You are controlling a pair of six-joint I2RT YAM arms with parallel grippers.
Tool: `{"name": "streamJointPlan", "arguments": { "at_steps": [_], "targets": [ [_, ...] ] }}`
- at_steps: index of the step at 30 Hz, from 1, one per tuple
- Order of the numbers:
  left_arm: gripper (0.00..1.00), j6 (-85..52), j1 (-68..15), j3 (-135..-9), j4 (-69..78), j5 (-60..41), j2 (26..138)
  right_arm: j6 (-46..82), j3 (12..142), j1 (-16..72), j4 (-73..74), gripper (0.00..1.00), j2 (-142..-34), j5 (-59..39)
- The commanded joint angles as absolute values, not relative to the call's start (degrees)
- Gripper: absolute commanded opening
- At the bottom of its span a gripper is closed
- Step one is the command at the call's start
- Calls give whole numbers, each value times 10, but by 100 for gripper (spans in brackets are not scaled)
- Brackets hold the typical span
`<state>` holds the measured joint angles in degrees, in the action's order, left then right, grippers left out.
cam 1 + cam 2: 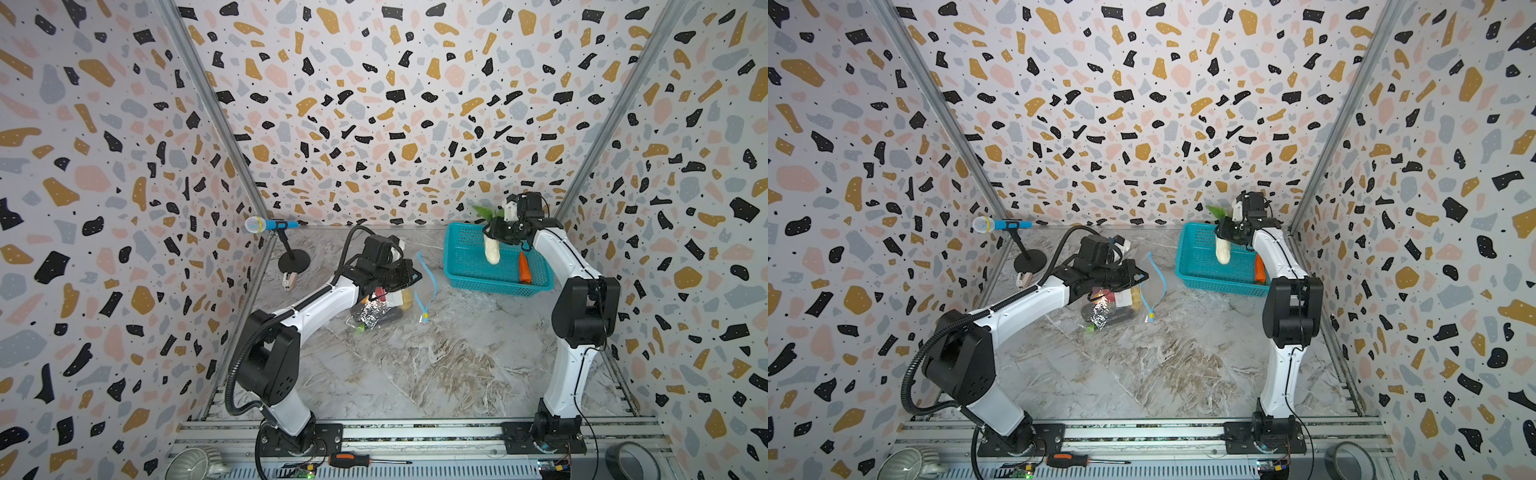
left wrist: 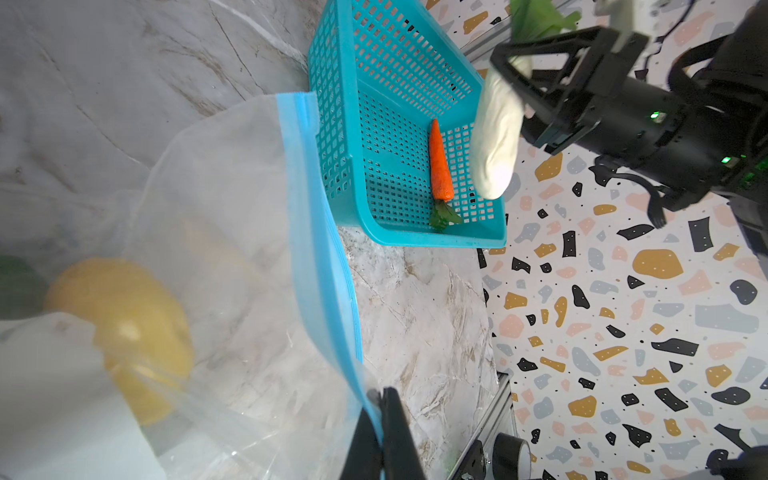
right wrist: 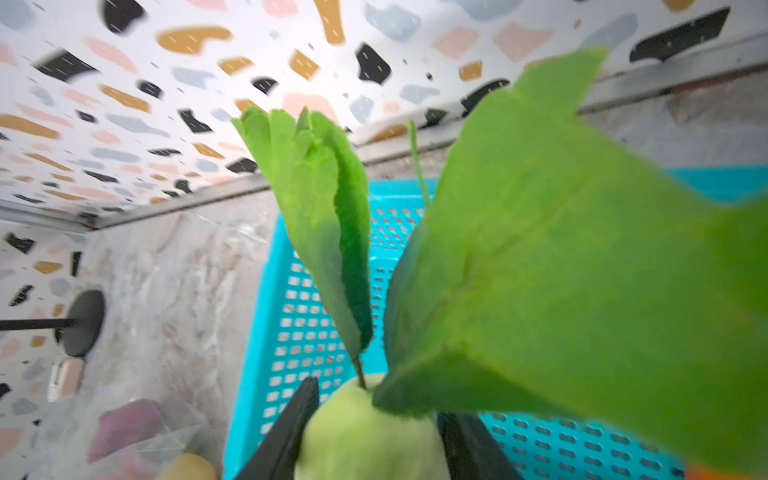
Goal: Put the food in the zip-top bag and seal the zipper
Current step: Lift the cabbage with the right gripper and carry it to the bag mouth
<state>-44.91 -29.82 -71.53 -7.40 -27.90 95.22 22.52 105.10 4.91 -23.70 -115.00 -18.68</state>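
The loading step is in hand. The right gripper hangs over the teal mesh basket at the far right. Its jaws are clamped on the top of a white radish, whose green leaves point toward the back wall. The radish appears to hang clear of the basket floor, where an orange carrot lies by the right wall.

Left of centre, the zip-top bag lies on the marble table with several pieces inside, a yellow piece among them. The left gripper has its jaws together on the light-blue zipper, lifting one lip so the mouth faces the basket. The yellow slider sits at the zipper's near end.

The next move likely calls for carrying the radish left to the mouth, root end first, and releasing it only once inside. The carrot is left to fetch, and sealing comes afterwards.
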Motion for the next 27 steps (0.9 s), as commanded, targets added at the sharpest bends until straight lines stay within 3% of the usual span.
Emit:
{"name": "streamJointPlan", "arguments": {
  "at_steps": [1, 5, 15, 27],
  "targets": [
    [0, -461, -296, -738, -55, -282, 956, 307, 981, 80, -107, 44, -1081, -192],
    [0, -465, -296, -749, -62, -280, 958, 370, 854, 113, 52, 43, -1001, -153],
    [0, -465, -296, -784, -79, -273, 969, 460, 685, 184, 233, 43, -903, -92],
    [0, -457, -290, -819, -105, -262, 966, 506, 601, 273, 352, 44, -895, -30]
  ]
}}
